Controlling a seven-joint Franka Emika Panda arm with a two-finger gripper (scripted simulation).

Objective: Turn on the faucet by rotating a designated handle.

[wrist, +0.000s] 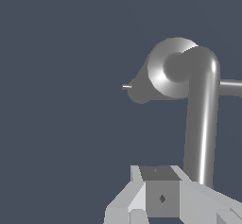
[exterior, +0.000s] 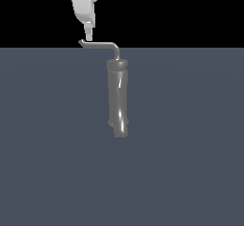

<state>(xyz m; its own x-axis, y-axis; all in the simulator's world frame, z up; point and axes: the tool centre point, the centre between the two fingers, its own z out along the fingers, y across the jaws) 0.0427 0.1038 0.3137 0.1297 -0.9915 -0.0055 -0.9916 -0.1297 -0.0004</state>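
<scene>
Here, the white robot gripper (exterior: 88, 31), fingers seemingly pressed together, hangs just above the thin grey L-shaped metal handle's (exterior: 100, 44) hooked tip, likely poised to push it around the thick dark grey glossy faucet cylinder (exterior: 117, 98).

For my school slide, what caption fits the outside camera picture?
White robot fingers hover right above the hooked tip of the thin handle on the dark grey faucet.

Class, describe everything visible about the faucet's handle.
The handle is a thin, glossy grey metal rod, L-shaped with a small hooked tip. It rises from the top of the thick faucet cylinder, bends, and runs level toward the exterior view's left. The gripper sits just above its hooked end; contact cannot be confirmed.
</scene>
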